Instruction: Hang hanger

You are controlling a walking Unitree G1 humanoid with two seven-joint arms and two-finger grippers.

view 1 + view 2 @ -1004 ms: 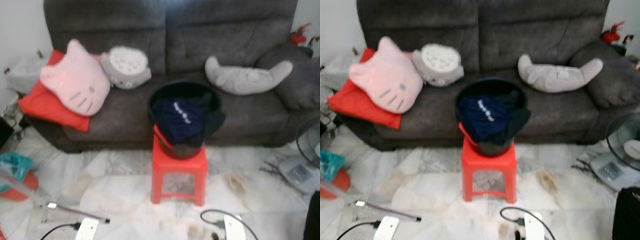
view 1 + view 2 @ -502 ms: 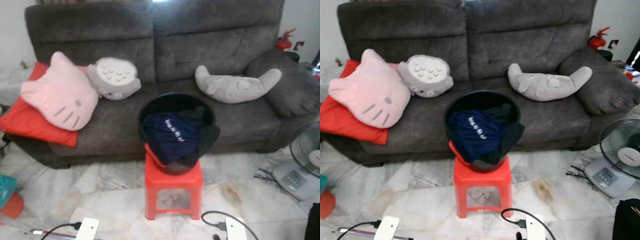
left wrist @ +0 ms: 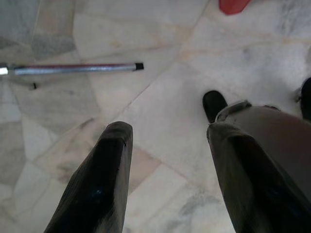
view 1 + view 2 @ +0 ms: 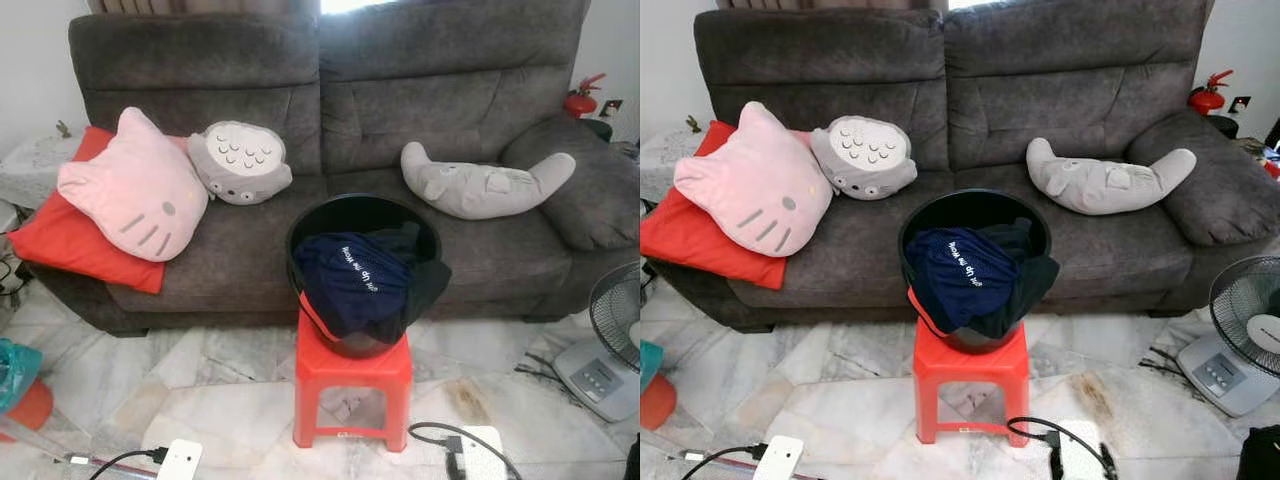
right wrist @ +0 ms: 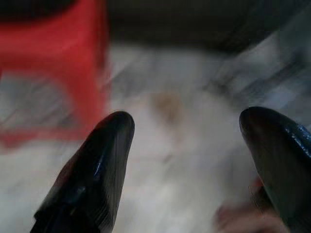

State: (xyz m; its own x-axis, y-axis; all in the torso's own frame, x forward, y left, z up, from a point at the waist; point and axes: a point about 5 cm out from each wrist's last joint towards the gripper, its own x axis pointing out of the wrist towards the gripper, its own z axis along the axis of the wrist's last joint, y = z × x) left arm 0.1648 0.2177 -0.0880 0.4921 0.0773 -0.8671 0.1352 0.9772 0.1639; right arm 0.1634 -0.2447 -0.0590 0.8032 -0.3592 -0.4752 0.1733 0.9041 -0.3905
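Left end effector [image 3: 165, 136] and right end effector [image 5: 187, 141] hang released, grasping nothing; the black basket [image 4: 363, 215] is on the red stool [image 4: 352, 385]; no hanger is visible.

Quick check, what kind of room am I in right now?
Most likely a home living room: a grey sofa with plush cushions such as the pink cat cushion, a marble-tile floor, and a black tub of clothes on a red stool.
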